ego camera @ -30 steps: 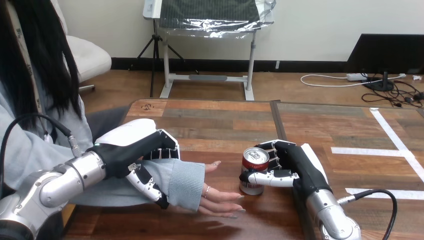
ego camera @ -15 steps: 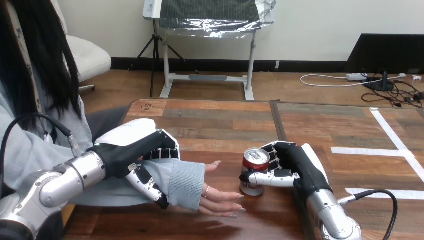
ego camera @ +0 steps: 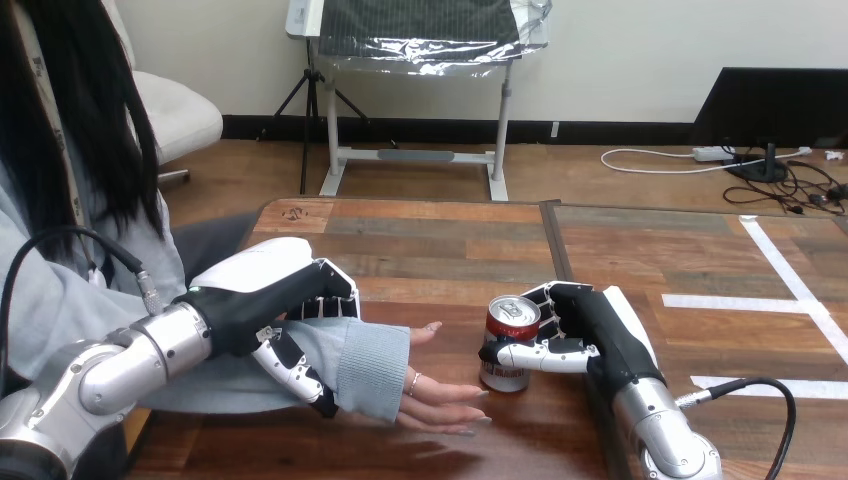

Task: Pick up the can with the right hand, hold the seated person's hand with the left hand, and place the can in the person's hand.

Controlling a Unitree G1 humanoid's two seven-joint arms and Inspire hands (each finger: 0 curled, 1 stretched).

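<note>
A red and silver can [ego camera: 508, 345] stands upright on the wooden table [ego camera: 440, 245], just right of the person's fingertips. My right hand [ego camera: 585, 335] is wrapped round it, fingers behind and thumb across its front. The person's hand [ego camera: 440, 390] lies palm down and flat on the table, fingers pointing right toward the can. My left hand [ego camera: 275, 300] is curled round the person's forearm at the grey sleeve, its fingers over the top and its thumb down the near side.
White tape strips [ego camera: 790, 285] mark the table's right part. A dark seam [ego camera: 560, 255] runs down the tabletop behind the can. The person sits at the left edge, close to my left arm.
The can has tipped or shifted very slightly in my right hand. Nothing else has visibly moved.
</note>
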